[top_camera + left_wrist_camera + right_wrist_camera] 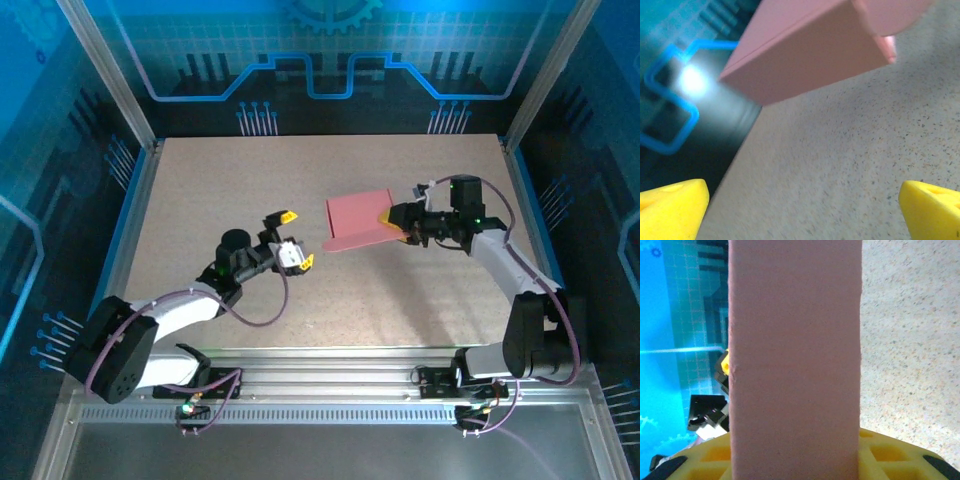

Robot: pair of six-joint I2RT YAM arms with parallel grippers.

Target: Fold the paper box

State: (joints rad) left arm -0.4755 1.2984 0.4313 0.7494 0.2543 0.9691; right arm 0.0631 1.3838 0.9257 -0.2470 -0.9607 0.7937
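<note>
Right gripper point(393, 226) clamps the pink paper box point(358, 215) by its edge. Left gripper point(297, 239) hangs wide open nearby; it should approach the free side squarely.

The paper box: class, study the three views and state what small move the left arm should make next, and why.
Probably ease the left gripper forward to the near, free end of the paper box: its jaws stand wide open, apart from the box, while the right gripper clamps the other end.

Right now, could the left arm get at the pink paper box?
Probably yes. The left claw stands open, facing the paper box across bare table; nothing lies between. The right claw grips its far end.
</note>
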